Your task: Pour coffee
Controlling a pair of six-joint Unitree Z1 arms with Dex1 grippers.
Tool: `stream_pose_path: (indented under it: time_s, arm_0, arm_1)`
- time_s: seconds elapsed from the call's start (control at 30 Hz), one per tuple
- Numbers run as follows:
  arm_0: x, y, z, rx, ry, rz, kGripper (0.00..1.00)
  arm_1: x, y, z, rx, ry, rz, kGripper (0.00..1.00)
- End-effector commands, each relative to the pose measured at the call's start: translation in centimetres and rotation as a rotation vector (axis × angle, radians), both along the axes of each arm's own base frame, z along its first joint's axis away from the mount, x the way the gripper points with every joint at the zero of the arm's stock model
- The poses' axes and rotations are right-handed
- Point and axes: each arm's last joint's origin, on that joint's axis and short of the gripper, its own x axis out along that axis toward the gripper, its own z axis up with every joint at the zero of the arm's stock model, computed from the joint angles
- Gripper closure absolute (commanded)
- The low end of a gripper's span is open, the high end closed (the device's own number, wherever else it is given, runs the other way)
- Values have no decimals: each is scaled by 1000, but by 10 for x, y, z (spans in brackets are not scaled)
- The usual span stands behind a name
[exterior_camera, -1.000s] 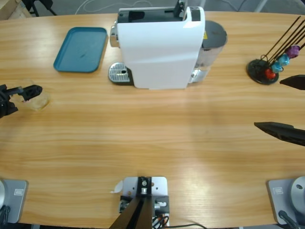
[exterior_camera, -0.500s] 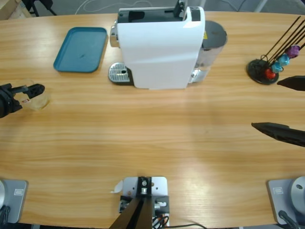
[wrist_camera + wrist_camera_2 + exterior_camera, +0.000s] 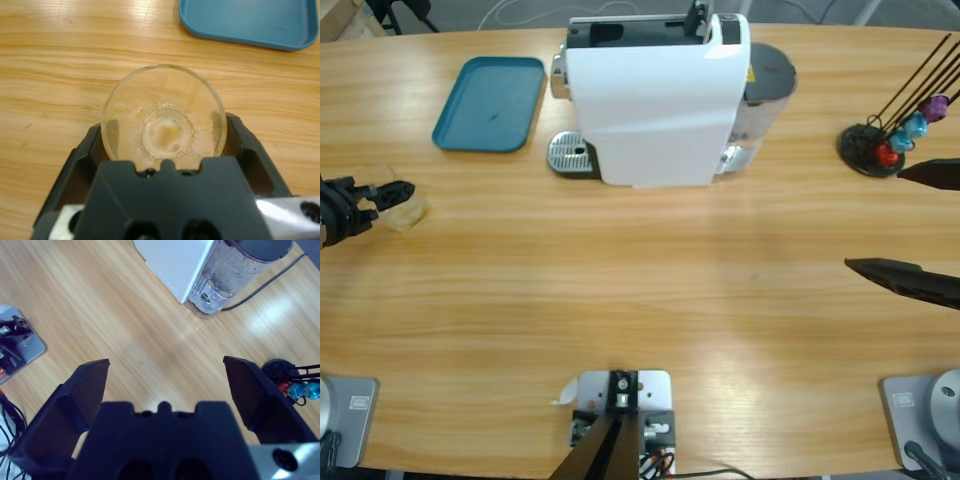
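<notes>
A small clear glass cup (image 3: 162, 100) stands on the wooden table near its left edge, also seen in the high view as the cup (image 3: 408, 209). Only a pale film shows on its bottom; coffee is out of view. My left gripper (image 3: 164, 127) is shut on the cup, one black jaw pressed to each side of it. In the high view the left gripper (image 3: 382, 198) reaches in from the left edge. My right gripper (image 3: 166, 364) is open and holds nothing, hovering over bare wood at the right edge as the right gripper (image 3: 875, 218).
A white coffee machine (image 3: 655, 100) with a metal drip tray (image 3: 570, 155) stands at the back middle, its water tank (image 3: 240, 265) at its right side. A blue tray (image 3: 490, 100) lies to its left. A capsule rack (image 3: 880, 145) stands at the right.
The left gripper's jaws have drawn in around the cup and the cup has shifted slightly. The right gripper has barely moved.
</notes>
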Motion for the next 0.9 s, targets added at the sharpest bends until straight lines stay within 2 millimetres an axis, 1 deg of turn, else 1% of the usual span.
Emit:
stream_pose_path:
  time_s: [0.03, 0.2, 0.27, 0.37, 0.5, 0.57, 0.67, 0.77, 0.83, 0.87, 0.9]
  arm_0:
    - [6, -4, 8, 88, -21, -99, 1000]
    - [-2, 4, 33, 85, -122, -157, 1000]
    - [-2, -2, 41, 46, -122, -266, 1000]
    - [-3, -13, 50, -5, -102, -520, 1000]
    - [2, -15, 55, -14, -104, -750, 1000]
    - [8, -21, 59, 10, -109, -840, 1000]
    - [21, -28, 55, 28, -85, -901, 1000]
    - [35, -27, 53, 50, -89, -887, 1000]
    - [41, -28, 56, 67, -134, -943, 1000]
    - [44, -26, 58, 53, -149, -971, 1000]
    - [49, -21, 61, 0, -161, -1005, 1000]
  arm_1:
    - [0, -1, -5, -16, -19, 2, 0]
    - [4, 5, -9, -42, -15, -8, 3]
    - [7, 8, -12, -66, -13, -19, 0]
    - [8, 10, -12, -58, -18, -19, 0]
    - [7, 8, -15, -54, -21, -20, 0]
    - [6, 6, -18, -55, -17, -19, 0]
    - [5, 5, -18, -53, -18, -20, 0]
    - [5, 5, -18, -53, -16, -19, 0]
    - [4, 3, -18, -48, -20, -20, 0]
    - [3, 2, -18, -45, -21, -21, 0]
    - [3, 2, -18, -44, -22, -21, 0]
